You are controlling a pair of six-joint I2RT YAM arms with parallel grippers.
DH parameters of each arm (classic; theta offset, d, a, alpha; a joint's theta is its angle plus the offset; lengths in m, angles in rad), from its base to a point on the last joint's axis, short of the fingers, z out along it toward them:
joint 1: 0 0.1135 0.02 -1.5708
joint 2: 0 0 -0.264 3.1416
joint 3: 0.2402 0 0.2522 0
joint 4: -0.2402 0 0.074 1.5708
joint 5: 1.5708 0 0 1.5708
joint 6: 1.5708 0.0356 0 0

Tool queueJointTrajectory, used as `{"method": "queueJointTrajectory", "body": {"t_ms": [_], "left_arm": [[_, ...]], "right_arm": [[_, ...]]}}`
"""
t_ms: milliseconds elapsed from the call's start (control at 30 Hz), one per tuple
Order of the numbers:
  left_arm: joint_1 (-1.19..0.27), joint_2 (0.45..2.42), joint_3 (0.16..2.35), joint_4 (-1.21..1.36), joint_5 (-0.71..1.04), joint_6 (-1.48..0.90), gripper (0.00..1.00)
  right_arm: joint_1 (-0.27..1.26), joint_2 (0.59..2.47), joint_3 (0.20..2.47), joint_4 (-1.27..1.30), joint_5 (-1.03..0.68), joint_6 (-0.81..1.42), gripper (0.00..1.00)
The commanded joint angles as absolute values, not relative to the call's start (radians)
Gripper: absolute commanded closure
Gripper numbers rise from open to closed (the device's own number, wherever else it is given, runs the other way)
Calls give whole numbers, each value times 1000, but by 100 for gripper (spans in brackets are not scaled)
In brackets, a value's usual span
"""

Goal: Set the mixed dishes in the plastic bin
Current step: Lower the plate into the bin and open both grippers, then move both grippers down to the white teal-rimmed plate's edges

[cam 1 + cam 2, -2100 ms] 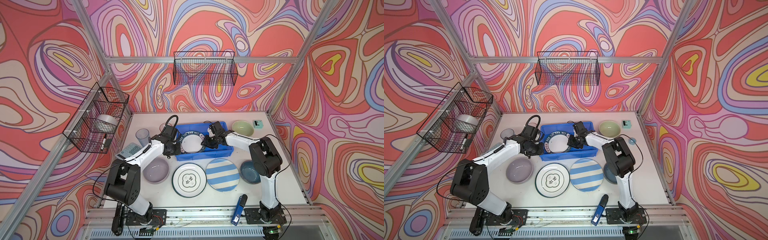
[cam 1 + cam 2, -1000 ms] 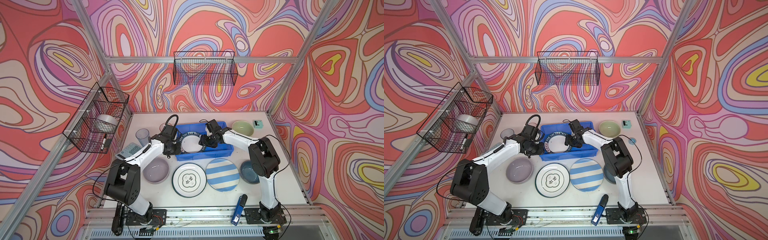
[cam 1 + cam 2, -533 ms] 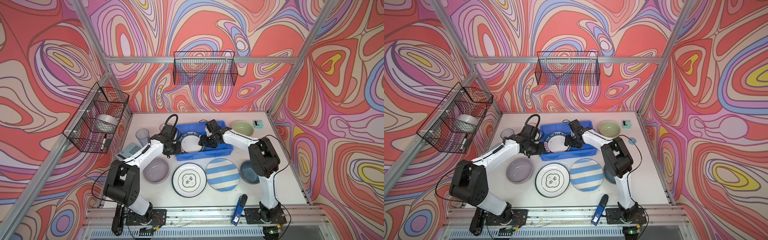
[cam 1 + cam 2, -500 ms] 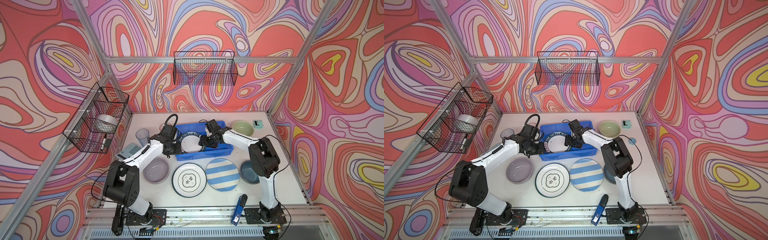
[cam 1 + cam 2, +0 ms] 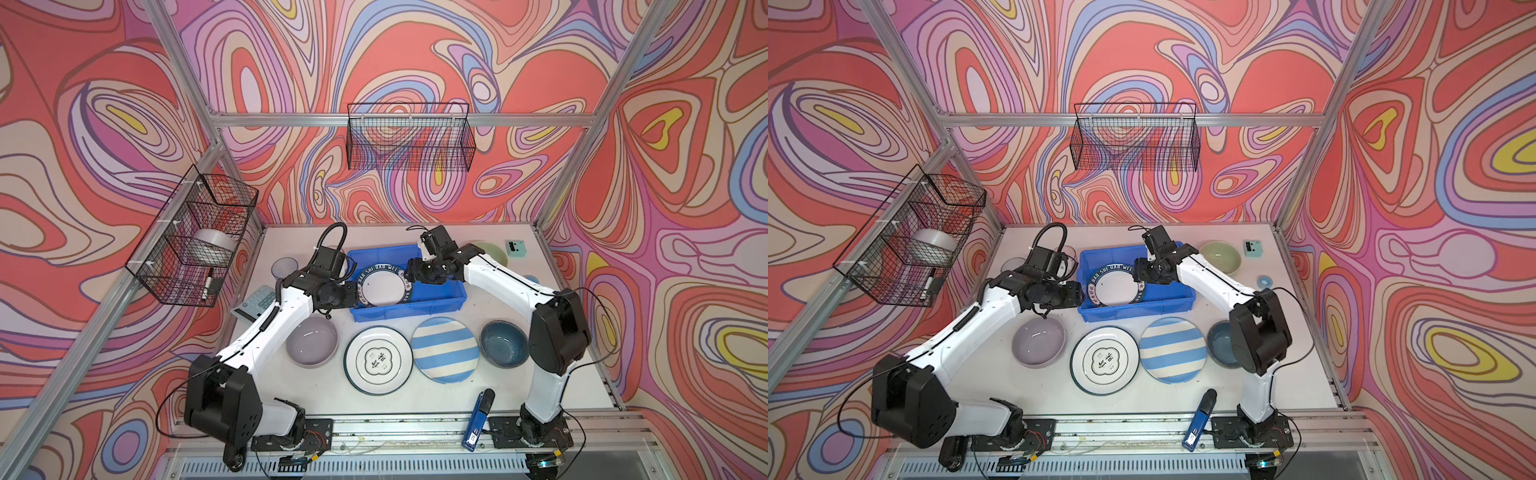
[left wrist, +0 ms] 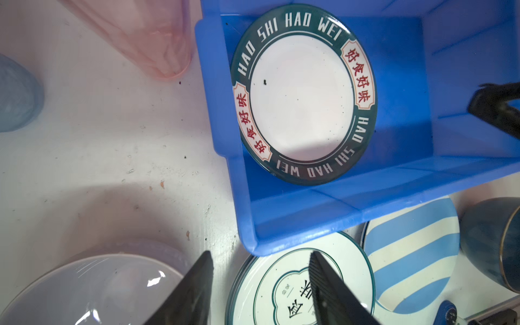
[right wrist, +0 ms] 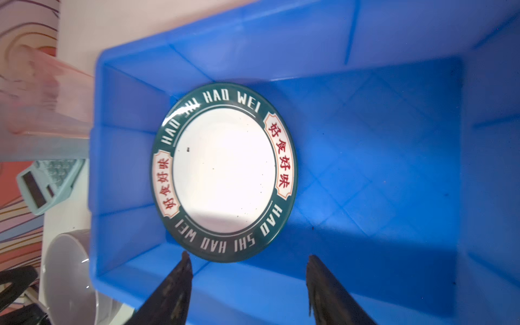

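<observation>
The blue plastic bin (image 5: 415, 309) (image 5: 1142, 311) holds a white plate with a dark lettered rim (image 5: 384, 286) (image 6: 302, 92) (image 7: 225, 171). The plate lies tilted, its left edge up against the bin's left wall. My left gripper (image 5: 353, 293) (image 6: 260, 254) is open and empty just outside the bin's front-left corner. My right gripper (image 5: 411, 276) (image 7: 247, 255) hangs open and empty over the bin, beside the plate's right edge. In front of the bin sit a lavender bowl (image 5: 311, 340), an emblem plate (image 5: 378, 359), a striped plate (image 5: 444, 349) and a dark blue bowl (image 5: 504, 343).
A pale green bowl (image 5: 1220, 255) sits right of the bin. A grey-blue cup (image 5: 284, 266) and a pink cup (image 6: 135, 33) stand to its left, near a calculator (image 5: 255, 307). A blue tool (image 5: 478, 419) lies at the front edge. Wire baskets (image 5: 409, 137) (image 5: 195, 245) hang on the walls.
My left gripper has opened, let go of the lettered plate and risen. The plate now rests in the bin. The right gripper has opened and risen.
</observation>
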State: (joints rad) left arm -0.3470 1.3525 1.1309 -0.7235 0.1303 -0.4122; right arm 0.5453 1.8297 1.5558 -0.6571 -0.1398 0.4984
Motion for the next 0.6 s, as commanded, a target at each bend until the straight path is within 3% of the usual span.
{"method": "queueJointTrajectory", "body": {"t_ms": [0,233,567], "left_arm": [[-348,1270,1097,-815,119,-435,34],[-348,1146,1011,-877,191,-468,32],[-391,958,853,-929,212,-550,42]], "right_arm": [[557,1741,1500,-655,-160,483,36],[617,1617,1380,-644,-198,458,38],[673,1474,1172,-569,-254,475,41]]}}
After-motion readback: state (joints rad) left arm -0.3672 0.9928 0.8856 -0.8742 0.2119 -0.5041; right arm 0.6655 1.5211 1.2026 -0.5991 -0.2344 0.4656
